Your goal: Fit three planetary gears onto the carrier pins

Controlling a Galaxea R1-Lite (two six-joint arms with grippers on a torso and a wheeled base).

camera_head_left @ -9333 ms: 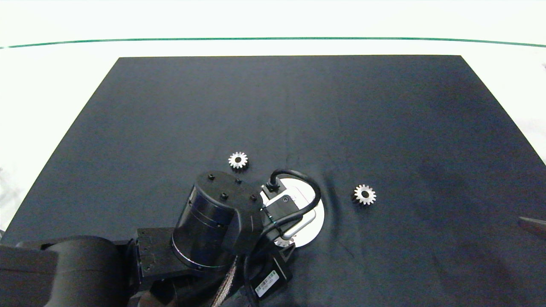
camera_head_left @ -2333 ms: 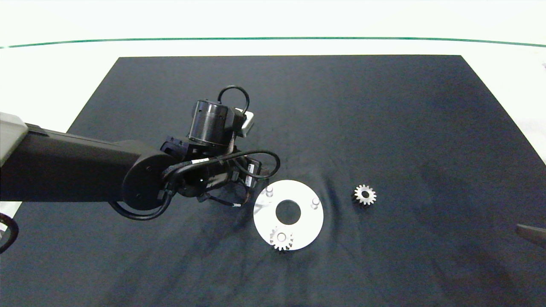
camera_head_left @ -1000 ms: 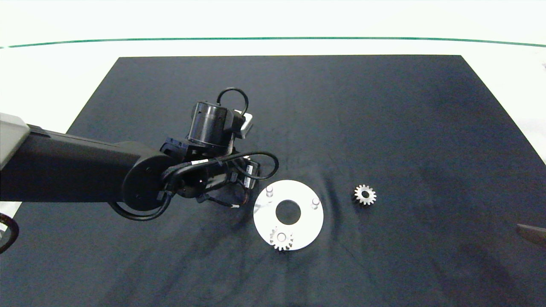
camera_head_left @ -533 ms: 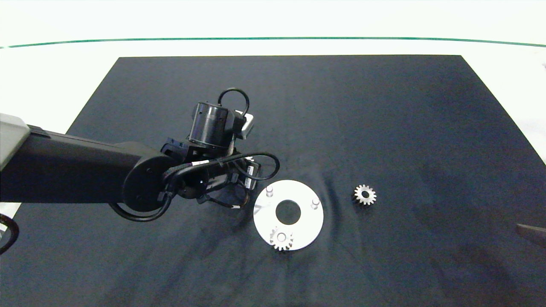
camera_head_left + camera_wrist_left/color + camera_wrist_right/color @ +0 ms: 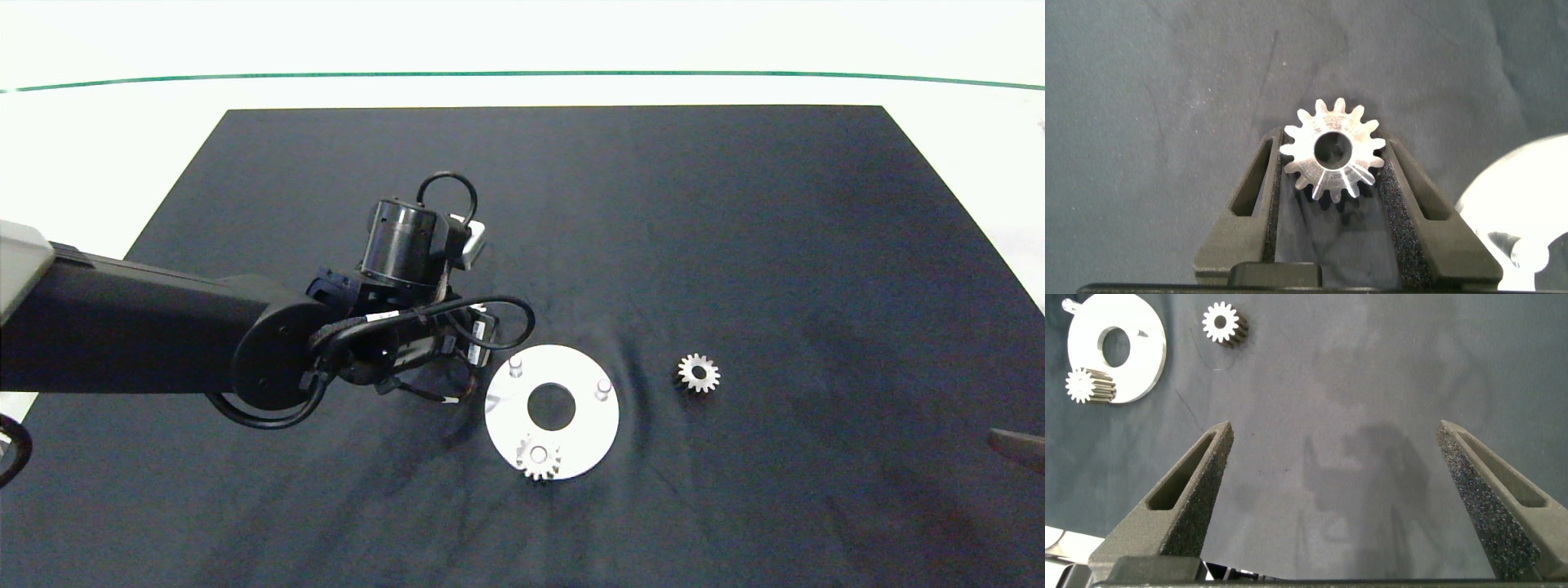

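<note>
The left gripper (image 5: 1333,175) is positioned just off the white disc (image 5: 581,425) at about its 10 o'clock, its two fingers pinching one planetary gear (image 5: 1333,162) by the teeth, flat face up. A second gear (image 5: 538,460) is seated on the carrier pin at the disc's 7 o'clock, the pins at 11 o'clock (image 5: 515,366) and 2 o'clock (image 5: 603,388) stand bare, and a third gear (image 5: 699,373) lies on the black mat (image 5: 735,204) at the disc's 3 o'clock. The right gripper (image 5: 1335,469) is spread wide over bare mat, well apart from the disc at the mat's 4 o'clock edge.
</note>
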